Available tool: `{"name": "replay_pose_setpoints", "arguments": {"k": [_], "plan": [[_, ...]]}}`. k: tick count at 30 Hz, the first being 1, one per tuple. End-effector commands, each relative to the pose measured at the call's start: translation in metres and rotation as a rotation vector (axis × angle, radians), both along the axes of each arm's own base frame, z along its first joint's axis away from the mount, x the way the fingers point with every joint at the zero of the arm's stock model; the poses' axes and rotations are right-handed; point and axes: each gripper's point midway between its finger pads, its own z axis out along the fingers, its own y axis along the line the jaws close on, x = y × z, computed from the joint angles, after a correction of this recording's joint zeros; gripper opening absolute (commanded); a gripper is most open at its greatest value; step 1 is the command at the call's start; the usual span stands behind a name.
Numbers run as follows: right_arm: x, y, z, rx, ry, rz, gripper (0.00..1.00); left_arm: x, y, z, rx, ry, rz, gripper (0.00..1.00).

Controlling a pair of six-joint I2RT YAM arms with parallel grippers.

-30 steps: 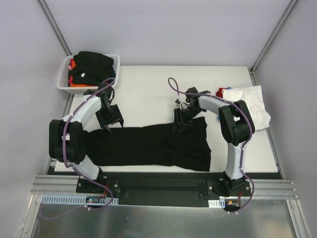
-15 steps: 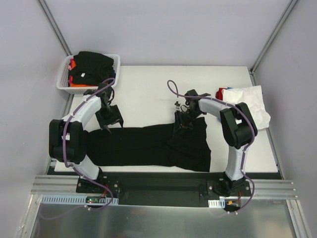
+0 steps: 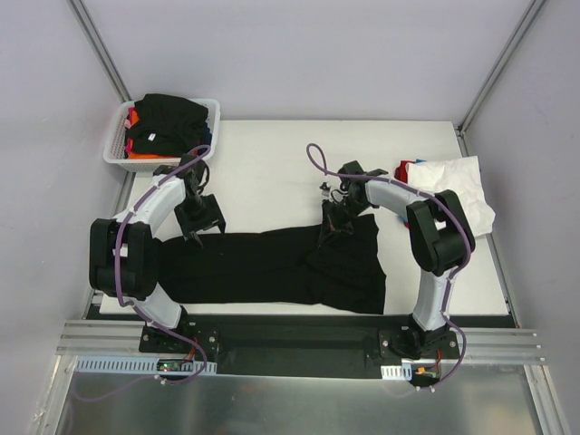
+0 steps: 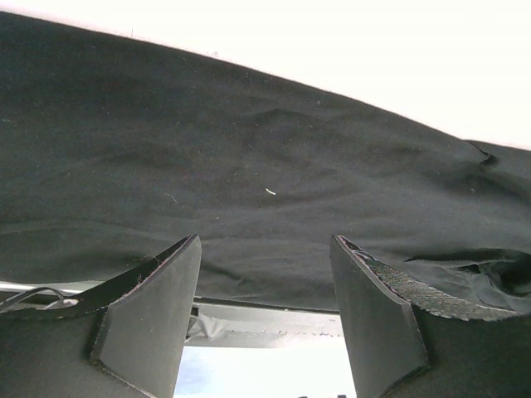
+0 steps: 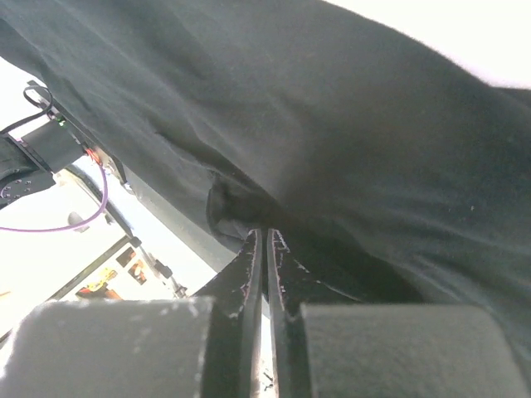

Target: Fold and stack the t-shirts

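Top external: one black t-shirt (image 3: 272, 267) flat, left claw (image 3: 207, 229) apart, right claw (image 3: 325, 236) clamped on its edge.

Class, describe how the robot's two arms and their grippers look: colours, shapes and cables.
The left arm and right arm have white curved shells between bulky black joints, with a thin purple cable running along each. The left gripper and right gripper are black, each with two flat, wedge-shaped fingers.

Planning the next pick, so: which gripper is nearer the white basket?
Left. The left gripper is open over the black t-shirt's far edge, a short way from the basket; the right gripper is shut on that t-shirt well to the right.
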Motion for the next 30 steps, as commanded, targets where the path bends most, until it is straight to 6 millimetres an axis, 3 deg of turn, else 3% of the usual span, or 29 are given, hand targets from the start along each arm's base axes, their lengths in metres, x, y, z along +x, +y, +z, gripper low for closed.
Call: {"name": "replay_pose_setpoints", "arguments": {"k": [1, 6, 12, 21, 30], "plan": [[0.002, 0.000, 0.024, 0.010, -0.068, 0.004, 0.01, -0.006, -0.001, 0.008, 0.014, -0.013, 0.001, 0.64], [0.005, 0.000, 0.037, 0.008, -0.098, 0.004, 0.01, -0.008, -0.002, 0.008, 0.014, -0.010, -0.004, 0.64], [-0.010, 0.001, 0.050, 0.000, -0.103, 0.001, 0.01, -0.005, -0.004, 0.008, 0.012, -0.015, -0.013, 0.64], [-0.057, 0.001, 0.056, -0.048, -0.086, 0.058, 0.01, -0.006, -0.005, 0.005, 0.011, -0.017, -0.027, 0.64], [-0.098, 0.000, 0.048, -0.114, -0.073, 0.096, 0.01, -0.014, -0.007, 0.002, 0.010, -0.014, -0.039, 0.64]]}}
